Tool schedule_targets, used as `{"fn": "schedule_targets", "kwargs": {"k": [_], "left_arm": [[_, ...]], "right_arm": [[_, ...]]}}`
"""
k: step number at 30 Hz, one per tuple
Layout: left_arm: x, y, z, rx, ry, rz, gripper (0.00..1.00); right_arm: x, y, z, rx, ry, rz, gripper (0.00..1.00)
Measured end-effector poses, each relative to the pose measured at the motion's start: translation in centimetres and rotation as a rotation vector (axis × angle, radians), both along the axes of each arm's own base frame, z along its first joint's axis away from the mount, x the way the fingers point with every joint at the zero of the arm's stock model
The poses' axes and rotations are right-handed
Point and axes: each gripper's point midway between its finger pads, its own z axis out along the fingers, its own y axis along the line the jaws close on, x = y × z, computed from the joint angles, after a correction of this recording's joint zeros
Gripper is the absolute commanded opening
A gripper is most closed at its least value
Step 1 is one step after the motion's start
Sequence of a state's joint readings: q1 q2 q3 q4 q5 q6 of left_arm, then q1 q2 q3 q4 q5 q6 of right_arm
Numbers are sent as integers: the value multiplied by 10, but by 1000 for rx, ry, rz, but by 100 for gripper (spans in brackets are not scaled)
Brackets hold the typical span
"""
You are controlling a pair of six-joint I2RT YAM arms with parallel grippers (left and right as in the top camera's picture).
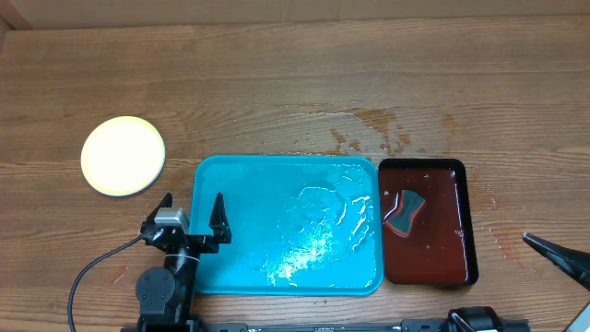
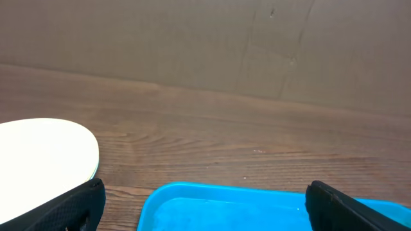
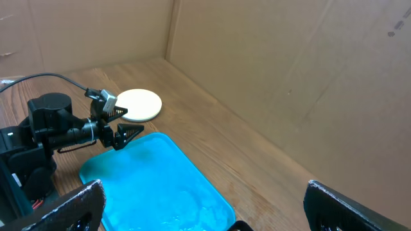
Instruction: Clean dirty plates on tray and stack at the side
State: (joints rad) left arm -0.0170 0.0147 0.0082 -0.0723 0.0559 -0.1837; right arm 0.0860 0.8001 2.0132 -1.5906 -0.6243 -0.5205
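Stacking is judged done or close to it: no plate is seen on the tray [image 1: 230,267], only a wet sheen. The plates [image 1: 123,156] are seen as one pale yellow disc on the tabletop [image 1: 277,74], left of the tray and apart from its rim. How many are stacked cannot be told from above. Left tool [image 1: 194,199] is held wide open over the tray's left edge, near the plates but not touching them, and nothing is gripped between its fingers. Right tool [image 3: 204,192] is shown spread wide and empty in its own wrist view; in the overhead only one dark finger is caught at the right border, well apart from tray and plates. Sponge [image 1: 404,211] is seen lying in the red-brown tray [image 1: 461,267], which is set just beside the tray's right side. No grasp is judged to be called for next. A check that nothing dirty remains is needed, then both arms can be drawn clear without the stack being nudged.
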Motion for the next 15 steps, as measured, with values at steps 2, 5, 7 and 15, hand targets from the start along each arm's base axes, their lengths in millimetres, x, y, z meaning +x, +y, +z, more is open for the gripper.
{"fn": "schedule_targets", "kwargs": {"k": [2,5,7,15], "left_arm": [[0,0,0,0,0,0,100],[0,0,0,0,0,0,100],[0,0,0,0,0,0,100],[0,0,0,0,0,0,100]], "right_arm": [[1,0,2,4,-8,-2,100],[10,-5,18,64,-34,-60,100],[20,-14,31,136,-40,-148,100],[59,-51,51,344,-22,-432,100]]}}
